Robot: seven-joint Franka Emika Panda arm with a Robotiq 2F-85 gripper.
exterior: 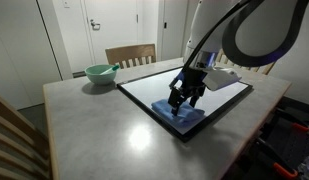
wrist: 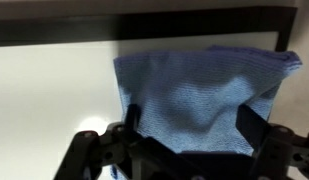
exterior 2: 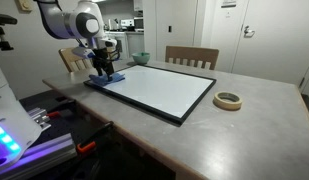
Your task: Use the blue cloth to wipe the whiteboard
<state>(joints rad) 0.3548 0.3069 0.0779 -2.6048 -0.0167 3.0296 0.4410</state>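
The blue cloth lies wrinkled on one corner of the whiteboard, a large glossy white board with a thin black frame lying flat on the table. My gripper points straight down onto the cloth. In the wrist view the cloth fills the space between the fingers, which stand wide apart on either side of it. The gripper is open, and the fabric bunches up between the jaws. The white board surface shows to the left.
A pale green bowl sits on the grey table beyond the board. A roll of tape lies beside the board's far side. Wooden chairs stand at the table's edge.
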